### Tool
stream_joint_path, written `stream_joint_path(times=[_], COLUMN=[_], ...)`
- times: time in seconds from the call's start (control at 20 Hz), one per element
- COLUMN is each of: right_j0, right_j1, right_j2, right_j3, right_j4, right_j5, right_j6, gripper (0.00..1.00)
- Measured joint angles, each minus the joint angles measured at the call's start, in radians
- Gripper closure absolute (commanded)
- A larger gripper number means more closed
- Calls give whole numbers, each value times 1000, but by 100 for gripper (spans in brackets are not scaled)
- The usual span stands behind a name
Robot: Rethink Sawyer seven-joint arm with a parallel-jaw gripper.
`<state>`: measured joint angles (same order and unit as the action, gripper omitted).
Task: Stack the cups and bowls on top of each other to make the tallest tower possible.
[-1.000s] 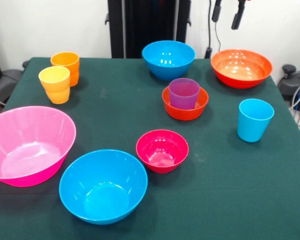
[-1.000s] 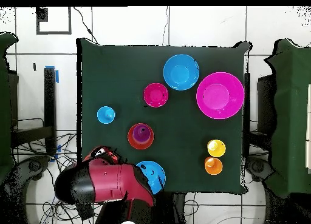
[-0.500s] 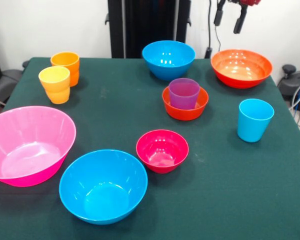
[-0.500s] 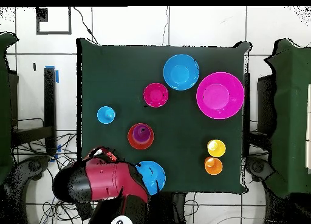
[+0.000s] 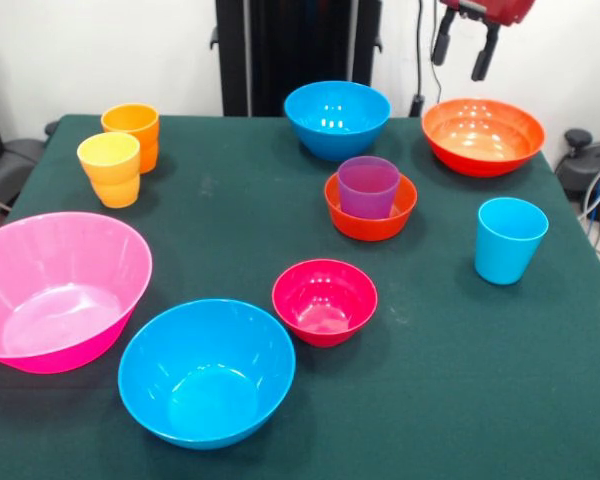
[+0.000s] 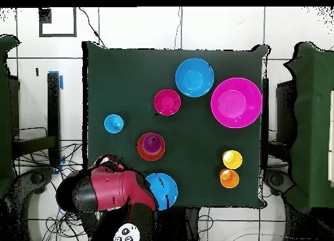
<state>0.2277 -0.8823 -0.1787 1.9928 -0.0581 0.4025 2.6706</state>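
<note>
Green cloth covers the table [image 5: 450,400], and every piece sits on it. Nearest me in the front view are a blue bowl [image 5: 206,371] and the big pink bowl [image 5: 55,290], then the small magenta bowl [image 5: 324,301]. Farther back the purple cup [image 5: 368,186] stands upright inside the small orange-red bowl [image 5: 371,208]: my tower so far. My hand [image 5: 463,48] hangs high at the far right, fingers apart and empty. I judge the magenta bowl goes next: grip its rim, lift straight, and centre it over the cup.
</note>
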Motion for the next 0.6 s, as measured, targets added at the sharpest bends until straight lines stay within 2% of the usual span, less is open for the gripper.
stream_joint_path(times=[0.6], right_j0=[1], right_j1=[65], right_j2=[1], right_j3=[-62], right_j4=[12], right_j5=[-7], right_j6=[0], gripper=[0])
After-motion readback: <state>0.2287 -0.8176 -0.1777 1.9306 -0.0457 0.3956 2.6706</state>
